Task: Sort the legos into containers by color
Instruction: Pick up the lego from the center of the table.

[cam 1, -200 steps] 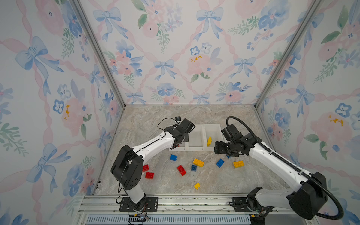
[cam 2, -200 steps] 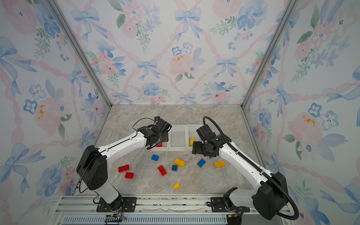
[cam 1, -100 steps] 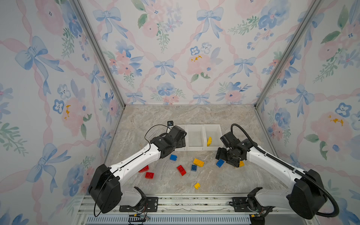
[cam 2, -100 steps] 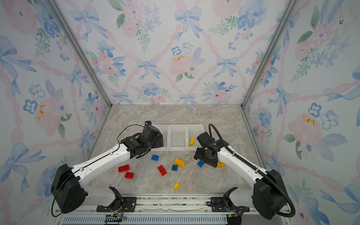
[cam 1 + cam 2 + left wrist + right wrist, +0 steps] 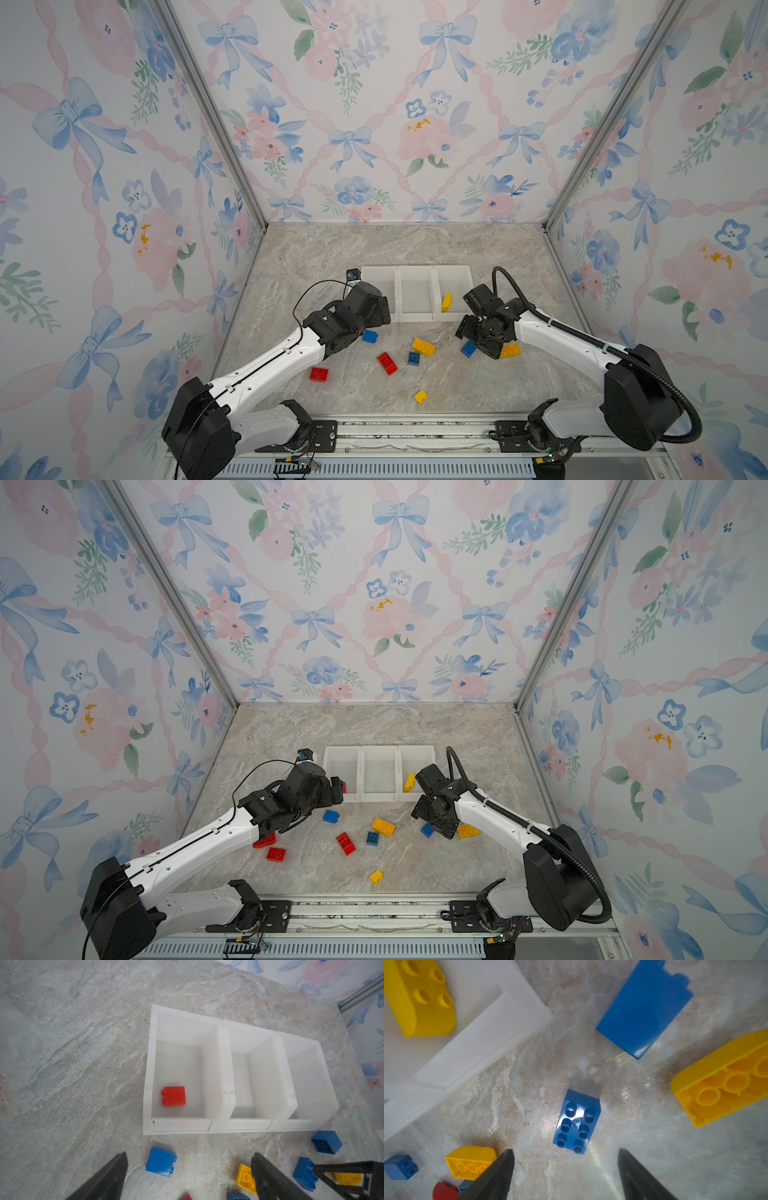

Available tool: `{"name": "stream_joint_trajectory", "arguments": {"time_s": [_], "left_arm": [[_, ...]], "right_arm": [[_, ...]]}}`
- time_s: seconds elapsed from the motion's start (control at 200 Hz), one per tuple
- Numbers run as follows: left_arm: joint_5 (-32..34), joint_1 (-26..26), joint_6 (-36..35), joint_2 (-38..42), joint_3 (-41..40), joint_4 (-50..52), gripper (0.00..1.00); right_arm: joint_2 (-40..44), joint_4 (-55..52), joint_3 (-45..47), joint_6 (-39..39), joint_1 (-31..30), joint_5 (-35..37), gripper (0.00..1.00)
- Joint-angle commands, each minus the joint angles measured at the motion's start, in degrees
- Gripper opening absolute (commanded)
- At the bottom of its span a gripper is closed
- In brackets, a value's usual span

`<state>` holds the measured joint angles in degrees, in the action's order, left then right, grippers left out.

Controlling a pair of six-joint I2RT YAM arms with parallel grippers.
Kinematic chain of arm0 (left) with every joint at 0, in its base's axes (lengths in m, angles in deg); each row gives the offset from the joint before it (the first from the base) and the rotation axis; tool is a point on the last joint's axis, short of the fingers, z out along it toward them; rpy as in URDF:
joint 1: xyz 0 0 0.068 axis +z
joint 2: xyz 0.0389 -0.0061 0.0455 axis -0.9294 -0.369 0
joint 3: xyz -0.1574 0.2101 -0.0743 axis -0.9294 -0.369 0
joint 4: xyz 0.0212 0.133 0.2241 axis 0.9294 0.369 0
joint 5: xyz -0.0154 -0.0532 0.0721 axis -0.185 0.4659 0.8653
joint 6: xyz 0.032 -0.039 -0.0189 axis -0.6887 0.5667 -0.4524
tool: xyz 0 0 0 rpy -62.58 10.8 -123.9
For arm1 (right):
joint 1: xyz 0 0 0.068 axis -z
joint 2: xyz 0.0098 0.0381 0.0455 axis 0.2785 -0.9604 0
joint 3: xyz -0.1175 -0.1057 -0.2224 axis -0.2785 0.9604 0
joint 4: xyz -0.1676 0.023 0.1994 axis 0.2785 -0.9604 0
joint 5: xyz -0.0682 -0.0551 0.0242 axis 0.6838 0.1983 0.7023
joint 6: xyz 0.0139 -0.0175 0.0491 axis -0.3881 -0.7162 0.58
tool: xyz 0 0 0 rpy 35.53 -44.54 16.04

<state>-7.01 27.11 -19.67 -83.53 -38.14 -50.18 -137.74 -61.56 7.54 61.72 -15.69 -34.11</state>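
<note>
The 3 white, slightly translucent rectangular plastic bins (image 5: 223, 1022) stand joined side by side on the matte, grey-beige marbled tabletop (image 5: 72, 1043), smooth-walled and open-topped. The left wrist view looks down into them. A glossy red square brick (image 5: 173, 1096) lies on its side in the robot's left-hand bin, its 2 visible studs pointing away from the middle bin. In a top view the left arm covers it entirely.

A yellow round-topped brick (image 5: 419, 997) rests tilted in the right-hand bin, showing 4 hollow studs to the right wrist camera.

The left gripper (image 5: 189, 1155) has its black tapered fingers spread wide and holds nothing. It is raised in front of the bins, beside a blue square brick (image 5: 161, 1161) lying on its side.

The right gripper (image 5: 564, 1152) is also parted and empty. Just beyond its fingertips a blue 2-by-3 brick (image 5: 577, 1122) sits flat, 6 studs up, its long axis running along the gap between the fingers. Near it lie a tall smooth-faced blue brick (image 5: 643, 1007) on its side and a yellow arched brick (image 5: 720, 1080) with its hollow, tubed underside showing.

Loose between the arms are a yellow rectangular brick (image 5: 424, 346), a red rectangular brick (image 5: 387, 363) lying diagonally, a small blue brick (image 5: 413, 358), a red square-ish brick (image 5: 319, 374) and a small yellow brick (image 5: 420, 396). A half-hidden red brick (image 5: 264, 840) pokes from under the left arm in a top view.
</note>
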Motion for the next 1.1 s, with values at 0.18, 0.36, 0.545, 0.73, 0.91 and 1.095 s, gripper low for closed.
{"name": "stream_joint_trajectory", "arguments": {"time_s": [0.18, 0.36, 0.545, 0.73, 0.91, 1.095], "left_arm": [[-0.25, 0.01, 1.53, 3.07, -1.61, -1.02, 0.96], [-0.2, -0.04, 1.61, 3.09, -1.97, -1.06, 0.96], [-0.19, 0.01, 1.43, 2.42, -1.71, -1.11, 0.97], [-0.13, 0.02, 1.5, 1.94, -1.7, -1.29, 0.97], [-0.04, 0.01, 1.54, 1.74, -1.71, -1.4, 0.97], [0.15, 0.0, 1.66, 1.98, -1.96, -1.42, 0.97]], "right_arm": [[-3.37, 2.9, 2.6, 2.45, 1.05, 0.55, 0.76], [-4.72, 4.38, 3.5, 2.56, 1.57, 0.52, 0.71], [-5.55, 5.44, 3.56, 2.18, 2.19, 0.78, 0.65], [-6.56, 5.97, 3.49, 1.95, 2.32, 0.77, 0.58], [-7.36, 6.25, 3.32, 1.86, 2.41, 0.78, 0.49], [-7.02, 6.09, 3.4, 1.69, 2.25, 0.74, 0.34]]}}
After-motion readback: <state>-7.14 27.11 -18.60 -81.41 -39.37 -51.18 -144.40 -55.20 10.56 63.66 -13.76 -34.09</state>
